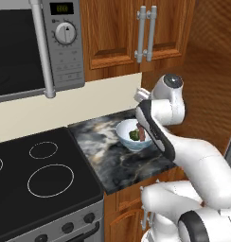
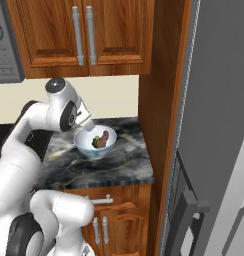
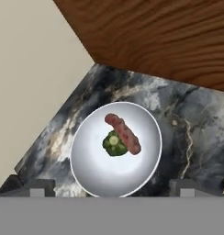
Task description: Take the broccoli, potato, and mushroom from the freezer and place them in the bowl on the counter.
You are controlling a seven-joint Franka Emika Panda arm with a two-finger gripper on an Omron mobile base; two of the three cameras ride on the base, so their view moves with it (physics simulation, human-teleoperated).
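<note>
The white bowl [image 3: 99, 170] sits on the dark marbled counter [image 3: 198, 124], near the back corner. Inside it lie the dark green broccoli [image 3: 114, 144] and, touching it, the reddish-brown elongated potato [image 3: 124, 133]. My gripper [image 3: 111, 189] hangs straight above the bowl, open and holding nothing. From the bases, the bowl [image 1: 124, 136] [image 2: 91, 150] holds the broccoli [image 1: 134, 135] [image 2: 96, 142] and the potato [image 1: 142, 133] [image 2: 104, 136], with my hand [image 2: 87, 122] just over its rim. The mushroom is out of view. The freezer door with a dark handle [image 2: 188, 216] shows at the lower right; its inside is hidden.
A black stovetop [image 1: 41, 175] borders the counter on the left, under a microwave [image 1: 32, 42]. Wooden wall cabinets [image 1: 136, 33] hang above. A tall wooden side panel [image 2: 161, 100] closes the counter on the right, with a wide grey door [image 2: 219, 75] beyond it.
</note>
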